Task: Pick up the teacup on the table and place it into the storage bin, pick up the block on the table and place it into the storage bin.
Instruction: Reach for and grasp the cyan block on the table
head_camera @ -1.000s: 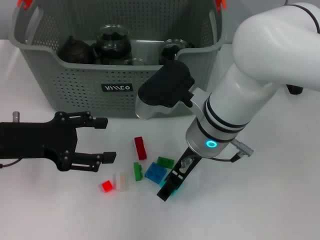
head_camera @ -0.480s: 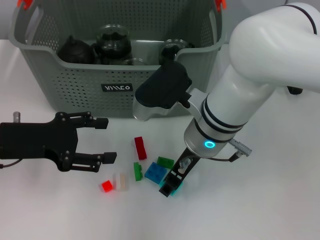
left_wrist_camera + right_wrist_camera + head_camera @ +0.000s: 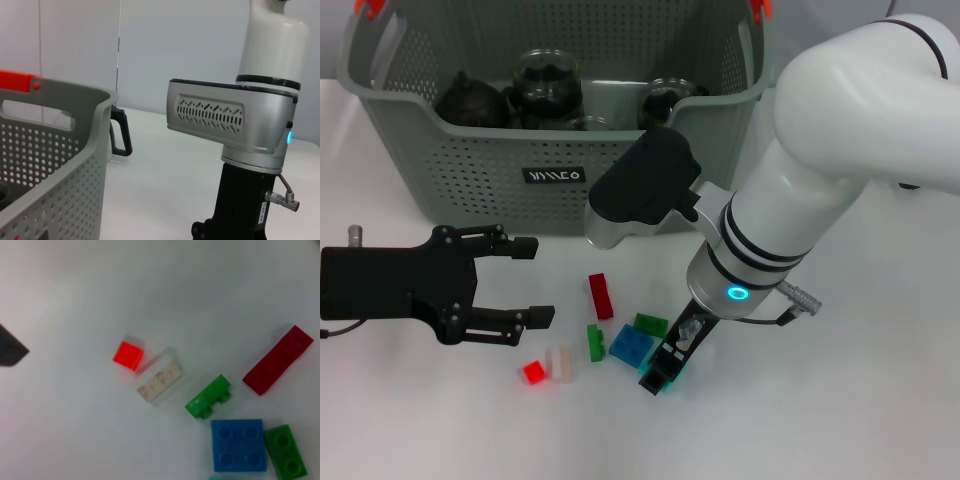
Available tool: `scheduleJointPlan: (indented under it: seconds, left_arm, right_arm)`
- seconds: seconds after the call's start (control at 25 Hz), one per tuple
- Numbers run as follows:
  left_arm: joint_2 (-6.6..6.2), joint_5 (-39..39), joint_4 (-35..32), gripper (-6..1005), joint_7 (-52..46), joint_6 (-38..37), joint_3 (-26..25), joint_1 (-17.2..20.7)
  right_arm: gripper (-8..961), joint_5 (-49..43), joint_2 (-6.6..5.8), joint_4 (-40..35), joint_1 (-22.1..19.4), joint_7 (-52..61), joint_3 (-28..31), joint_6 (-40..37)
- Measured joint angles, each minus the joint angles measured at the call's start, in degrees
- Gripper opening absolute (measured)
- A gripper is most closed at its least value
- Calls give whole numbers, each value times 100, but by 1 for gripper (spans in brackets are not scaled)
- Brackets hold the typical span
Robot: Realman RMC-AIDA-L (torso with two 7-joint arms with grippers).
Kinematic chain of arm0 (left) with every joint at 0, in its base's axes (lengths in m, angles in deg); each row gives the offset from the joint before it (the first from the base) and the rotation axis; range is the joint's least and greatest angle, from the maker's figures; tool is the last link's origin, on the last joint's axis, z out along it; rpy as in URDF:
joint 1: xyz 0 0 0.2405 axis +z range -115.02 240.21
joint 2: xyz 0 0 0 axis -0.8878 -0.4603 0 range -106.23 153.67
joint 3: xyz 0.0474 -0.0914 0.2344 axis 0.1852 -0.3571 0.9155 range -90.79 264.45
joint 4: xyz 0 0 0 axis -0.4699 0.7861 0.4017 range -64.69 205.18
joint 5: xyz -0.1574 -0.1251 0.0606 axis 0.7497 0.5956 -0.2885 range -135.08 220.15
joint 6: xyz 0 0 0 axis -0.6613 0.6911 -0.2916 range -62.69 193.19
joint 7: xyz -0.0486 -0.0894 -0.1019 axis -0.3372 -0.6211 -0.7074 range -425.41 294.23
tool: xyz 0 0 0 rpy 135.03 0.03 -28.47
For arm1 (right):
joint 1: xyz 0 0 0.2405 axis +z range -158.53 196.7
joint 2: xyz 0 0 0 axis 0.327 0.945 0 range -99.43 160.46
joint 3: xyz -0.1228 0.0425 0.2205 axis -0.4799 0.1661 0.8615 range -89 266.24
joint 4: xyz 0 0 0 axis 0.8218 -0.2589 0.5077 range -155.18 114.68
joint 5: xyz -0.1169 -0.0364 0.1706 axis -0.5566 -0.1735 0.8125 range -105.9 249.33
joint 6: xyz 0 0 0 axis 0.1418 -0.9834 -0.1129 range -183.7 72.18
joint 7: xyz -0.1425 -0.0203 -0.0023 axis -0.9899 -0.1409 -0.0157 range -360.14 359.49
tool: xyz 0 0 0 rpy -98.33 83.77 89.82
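Teaware already sits inside the storage bin point(image 3: 470, 170). Blocks point(image 3: 630, 344) lie loose in front of it; right pincer point(image 3: 663, 372), low over them, grip unclear. Left pincer point(image 3: 525, 280) idles apart nearby.

The storage bin point(image 3: 500, 160) stood at the table's point(image 3: 880, 400) rear. Loose blocks point(image 3: 631, 345) lay before it, between the left gripper point(image 3: 525, 282) and right gripper point(image 3: 660, 375).

The right hand point(image 3: 662, 372) touches a teal block point(image 3: 672, 377) (mostly hidden) beside scattered blocks.
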Motion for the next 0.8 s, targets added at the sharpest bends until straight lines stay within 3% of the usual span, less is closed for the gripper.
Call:
scheduleJointPlan:
  seconds: [0.8]
  left_arm:
    - [0, 0, 47, 846, 16, 12, -3, 0]
  right_arm:
    - [650, -19, 0, 7, 18, -9, -170, 38]
